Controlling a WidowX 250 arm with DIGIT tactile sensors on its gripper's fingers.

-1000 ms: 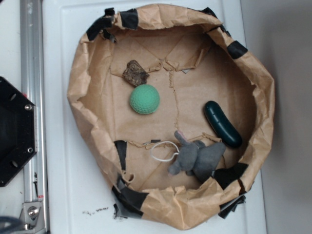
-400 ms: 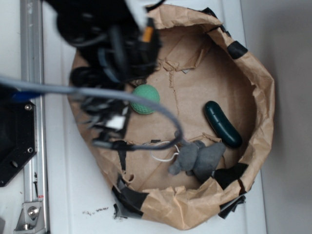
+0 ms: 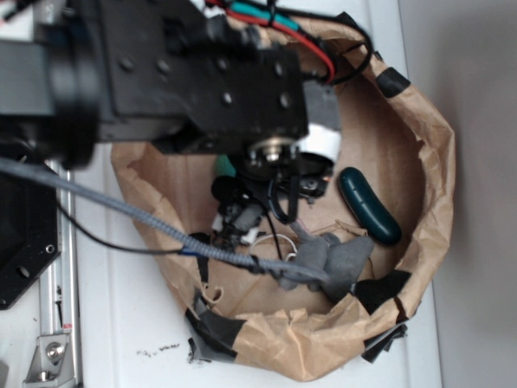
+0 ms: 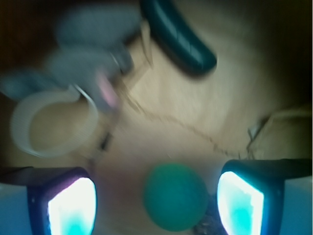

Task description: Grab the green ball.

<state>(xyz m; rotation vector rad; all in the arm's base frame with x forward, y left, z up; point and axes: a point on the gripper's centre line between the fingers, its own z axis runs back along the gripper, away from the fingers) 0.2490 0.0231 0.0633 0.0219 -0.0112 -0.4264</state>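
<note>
Mint-green, round, blurred in wrist view: green ball (image 4: pixel 174 197) lies on brown paper between the gripper (image 4: pixel 156 203) fingers (image 4: pixel 239 203), which are spread apart, not touching it.

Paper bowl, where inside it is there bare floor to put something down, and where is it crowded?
Bare paper shows at the bowl's right side, between the cucumber and the rim, and at the upper right above the cucumber. The left-centre is crowded: the open end effector straddles the green ball, with the white ring nearby.
</note>
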